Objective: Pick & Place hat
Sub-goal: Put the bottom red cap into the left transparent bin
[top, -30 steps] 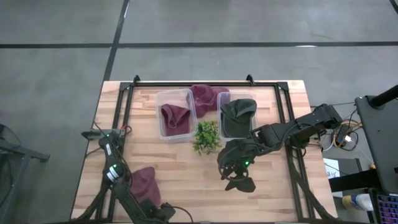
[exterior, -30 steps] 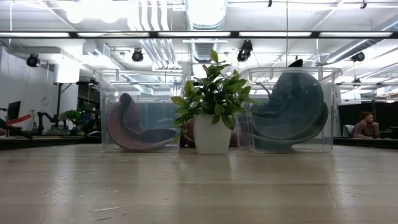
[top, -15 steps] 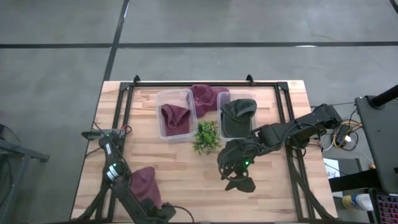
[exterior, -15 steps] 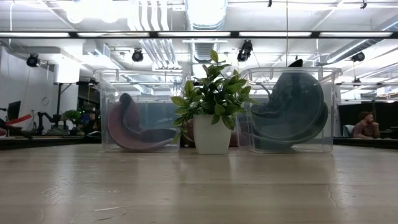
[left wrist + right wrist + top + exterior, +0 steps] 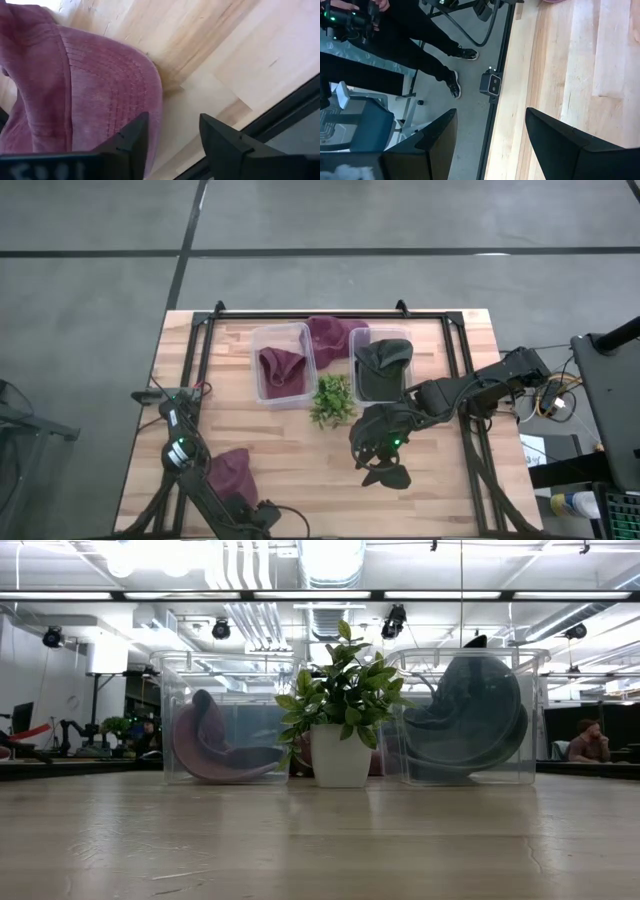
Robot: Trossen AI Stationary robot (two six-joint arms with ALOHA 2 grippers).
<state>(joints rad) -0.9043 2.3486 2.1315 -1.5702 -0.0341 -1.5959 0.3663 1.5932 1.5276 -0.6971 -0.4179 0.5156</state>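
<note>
A wooden table [image 5: 300, 450] is seen from above, edged by a black frame [image 5: 455, 340]. Two clear bins stand side by side at its far half: the left bin [image 5: 282, 366] holds a maroon hat [image 5: 280, 367], the right bin [image 5: 381, 364] a dark green hat [image 5: 381, 366]. Another maroon hat [image 5: 330, 335] lies behind and between the bins. A small potted plant [image 5: 331, 398] is placed just in front of the gap between them.

The right arm [image 5: 470, 392] is stretched across the table from the right, and the right gripper [image 5: 380, 465] is held over the bare wood near the front, with its fingers [image 5: 560, 145] partly open and nothing between them.

At the near left corner a maroon hat [image 5: 232, 473] lies on the wood. The left gripper [image 5: 172, 140] is placed at its near edge; the fingers [image 5: 131, 142] are parted, one resting against the cloth, the other over bare wood. The hat is not clamped.

A person's legs [image 5: 415, 55] are seen on the floor beyond the table edge.
</note>
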